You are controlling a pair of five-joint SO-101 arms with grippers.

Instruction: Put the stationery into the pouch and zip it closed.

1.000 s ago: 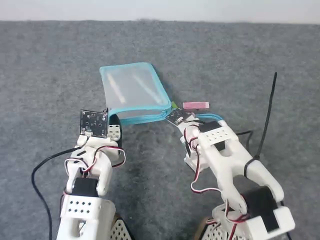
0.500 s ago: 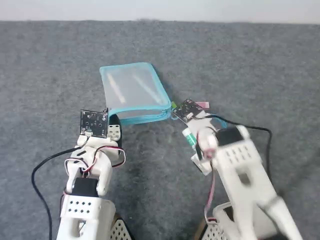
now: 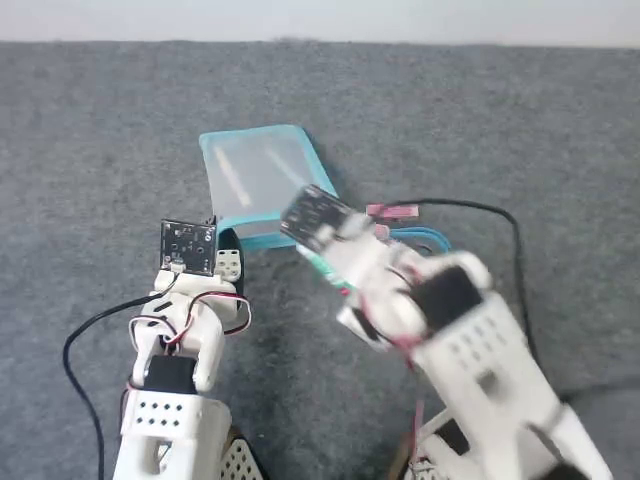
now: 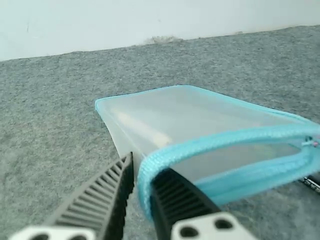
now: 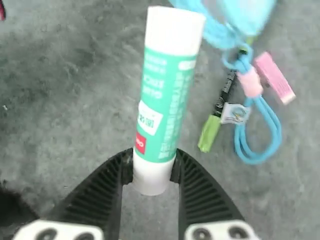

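Observation:
A translucent pouch point(image 3: 255, 175) with a blue zipper rim lies on the grey carpet, with pale glare on its face. My left gripper point(image 4: 142, 186) is shut on the rim at the pouch's point(image 4: 200, 117) near left corner. Held lengthwise over the carpet, a green-and-white glue stick point(image 5: 163, 97) sits in my right gripper point(image 5: 152, 170), which is shut on its base. Its cap end points toward the pouch's mouth point(image 5: 240, 12). In the high view the right arm's camera board point(image 3: 317, 217) covers the pouch's near right corner. A green-capped marker point(image 5: 218, 117) and a pink eraser point(image 5: 273, 78) lie beside the zipper end.
A blue cord loop point(image 5: 260, 137) hangs from the zipper pull, next to the pink eraser point(image 3: 392, 211). A black cable point(image 3: 470, 207) arcs over the right arm. Grey carpet stretches open beyond the pouch and to both sides.
The right arm has risen and swung left with the glue stick, from beside the eraser to over the pouch's near right corner. The left arm has kept still on the rim.

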